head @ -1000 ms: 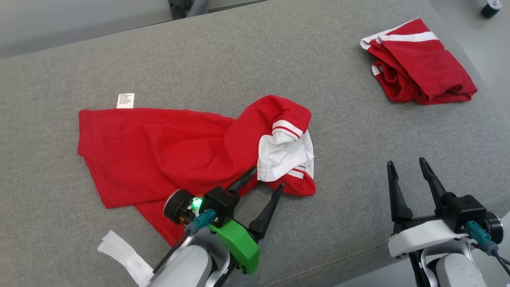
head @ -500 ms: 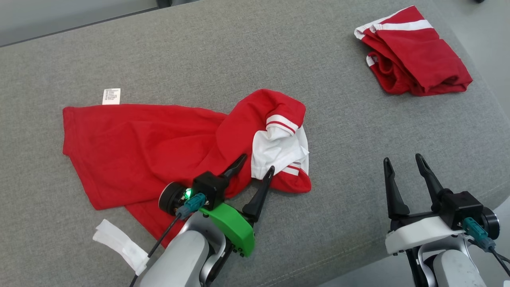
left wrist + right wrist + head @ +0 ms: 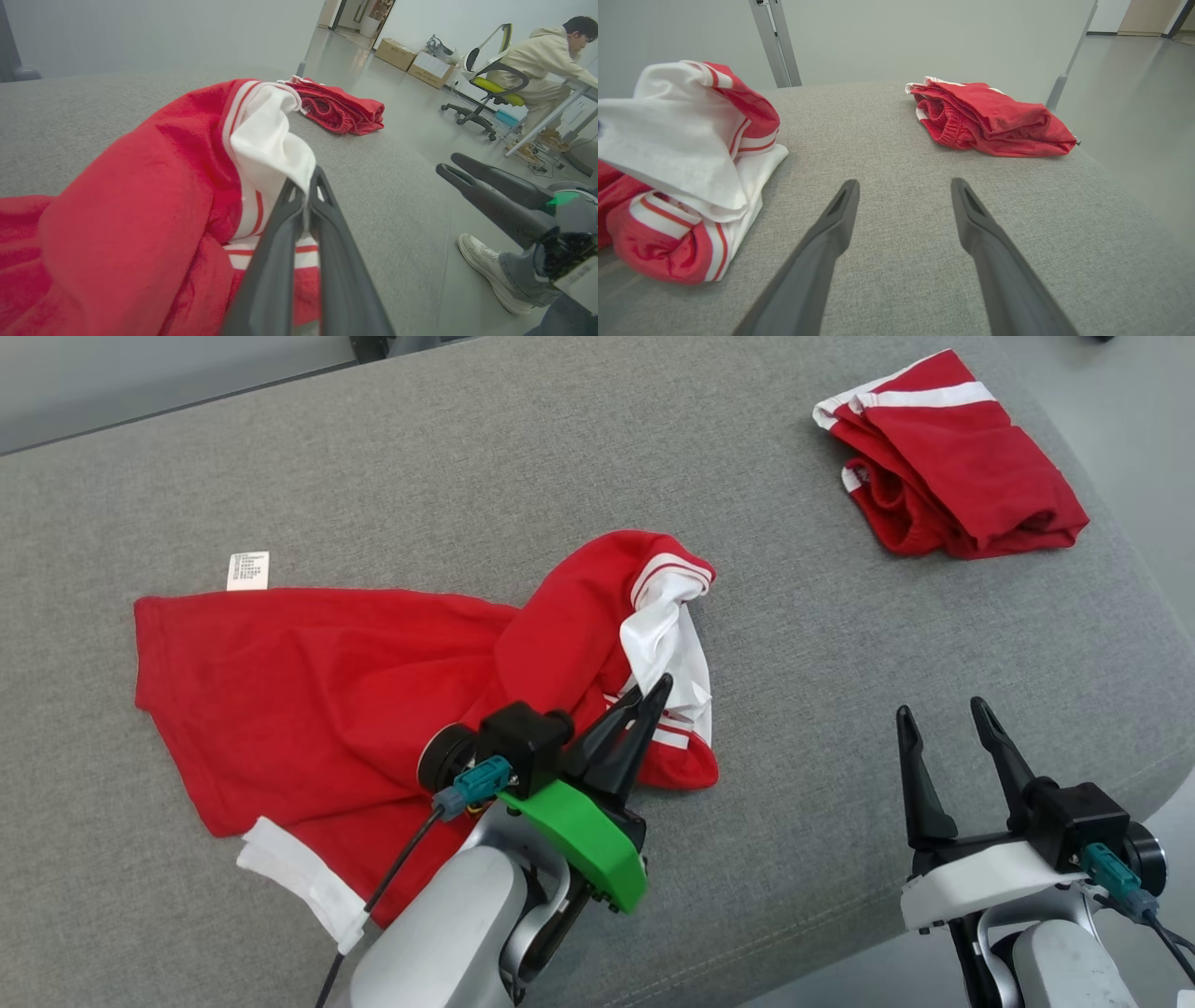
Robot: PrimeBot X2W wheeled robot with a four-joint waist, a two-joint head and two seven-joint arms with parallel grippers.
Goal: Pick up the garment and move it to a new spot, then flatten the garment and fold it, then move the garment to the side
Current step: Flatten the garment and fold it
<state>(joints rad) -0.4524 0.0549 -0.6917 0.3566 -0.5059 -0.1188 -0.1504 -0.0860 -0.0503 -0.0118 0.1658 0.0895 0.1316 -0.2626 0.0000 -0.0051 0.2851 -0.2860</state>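
The garment (image 3: pixel 308 681) is bright red, with a white panel and red-and-white striped trim. Its broad red part lies fairly flat across the left half of the surface (image 3: pixel 467 457), while the end toward the middle is bunched into a raised hump. A white tag on the left arm's cable lies at its corner nearest the front edge. A small white label (image 3: pixel 247 569) sits at its far left corner, with print too small to read.

The left hand (image 3: pixel 644 695) is pinched tight on the white fabric of that hump. In the left wrist view, the left hand (image 3: pixel 310 177) has its two dark fingers pressed together with a fold of white cloth between the tips. The arm behind it hides part of the garment's near edge, and the crumpling makes its cut hard to make out.

The right hand (image 3: pixel 938 709) hovers at the front right of the surface, its fingers spread wide and holding nothing.

A second red garment (image 3: pixel 952 457), folded into a loose bundle with white stripes, lies near the far right corner. The surface is padded, with rounded edges, and covered in coarse grey woven cloth.

Beyond it, a person (image 3: pixel 546 60) sits on an office chair (image 3: pixel 490 88), and a pale shoe (image 3: pixel 486 266) shows on the floor.
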